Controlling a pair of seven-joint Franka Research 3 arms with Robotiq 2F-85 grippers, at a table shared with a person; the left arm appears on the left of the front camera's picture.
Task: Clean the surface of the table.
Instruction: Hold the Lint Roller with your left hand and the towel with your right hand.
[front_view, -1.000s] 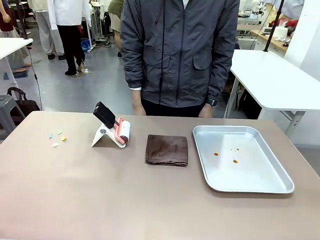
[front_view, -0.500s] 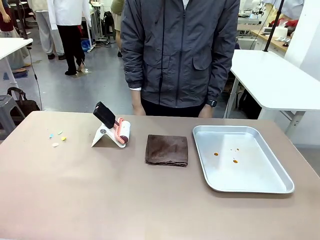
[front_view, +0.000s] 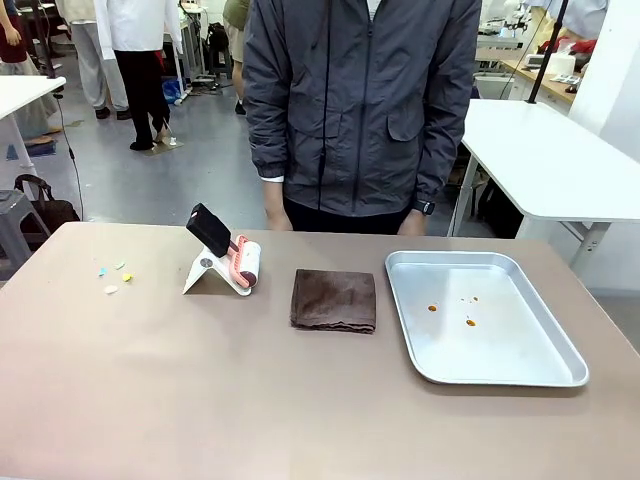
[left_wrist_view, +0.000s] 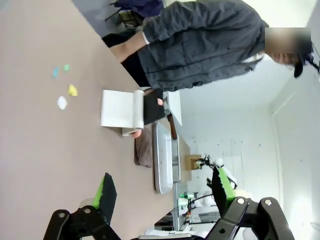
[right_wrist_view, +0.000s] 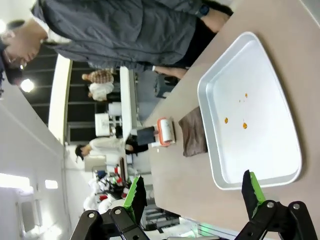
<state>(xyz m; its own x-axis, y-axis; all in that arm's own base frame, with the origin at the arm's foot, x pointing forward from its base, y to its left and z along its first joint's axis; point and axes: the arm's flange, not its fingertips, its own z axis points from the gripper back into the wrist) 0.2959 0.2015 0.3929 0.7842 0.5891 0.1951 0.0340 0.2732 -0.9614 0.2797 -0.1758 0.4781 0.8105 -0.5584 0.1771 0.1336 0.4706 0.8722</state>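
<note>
Brownish-taupe and matte, the table (front_view: 200, 400) is spread across the whole width of the front view, and a person (front_view: 360, 100) in a dark grey jacket is seen standing at its far edge with arms lowered. A few small paper scraps (front_view: 115, 278), yellow, green, blue and white, are scattered on the table's far left part. To their right a lint roller (front_view: 245, 262) with a black handle is propped on a white stand (front_view: 203, 271). A folded brown cloth (front_view: 334, 299) is laid flat near the middle, just beside but apart from a metal tray (front_view: 500, 381) set on the table's right side. Some orange specks (front_view: 432, 307) are seen on the tray's floor.

In the left wrist view the left gripper (left_wrist_view: 162, 192) is held above the table with its green-padded fingers spread wide and nothing between them. In the right wrist view the right gripper (right_wrist_view: 192, 194) is likewise spread wide and empty, with the tray seen beyond it.
</note>
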